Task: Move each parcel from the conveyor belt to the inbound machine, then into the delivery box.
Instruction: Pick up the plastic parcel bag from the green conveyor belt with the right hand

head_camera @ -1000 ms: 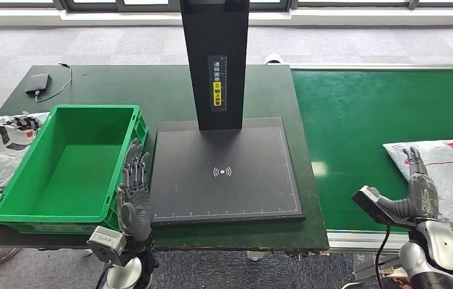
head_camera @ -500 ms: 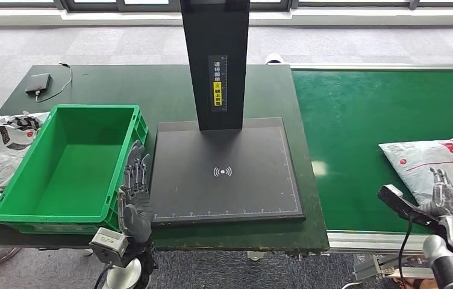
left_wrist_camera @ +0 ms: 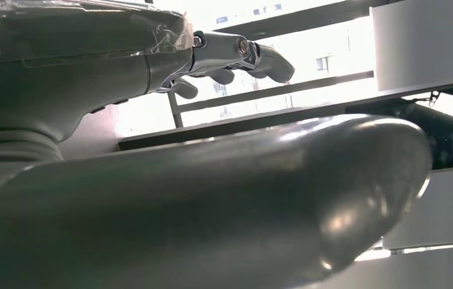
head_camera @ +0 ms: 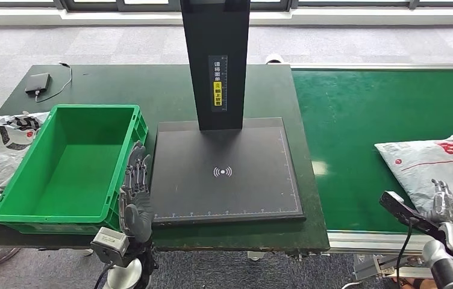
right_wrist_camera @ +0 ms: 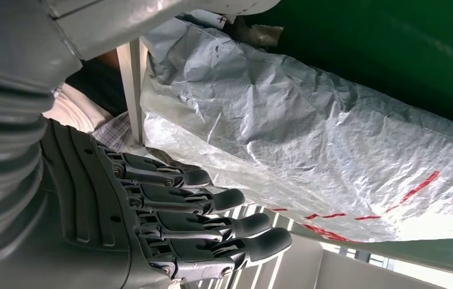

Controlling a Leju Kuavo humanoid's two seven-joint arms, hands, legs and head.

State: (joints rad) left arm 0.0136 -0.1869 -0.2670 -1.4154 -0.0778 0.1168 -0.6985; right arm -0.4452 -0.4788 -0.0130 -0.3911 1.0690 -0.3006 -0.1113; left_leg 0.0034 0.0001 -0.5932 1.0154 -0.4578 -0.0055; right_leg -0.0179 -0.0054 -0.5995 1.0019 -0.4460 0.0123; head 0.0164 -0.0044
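Conveyor belt (head_camera: 356, 120) carrying parcel (head_camera: 435, 168); I'm hovering empty, spread right hand (head_camera: 444, 205) beside it, pickup next; left hand (head_camera: 135, 195) idling, fingers apart.

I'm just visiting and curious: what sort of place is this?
Probably a parcel-sorting station, perhaps a test setup. A green conveyor belt carries a grey plastic mail bag, beside a black scanning platform and an empty green crate.
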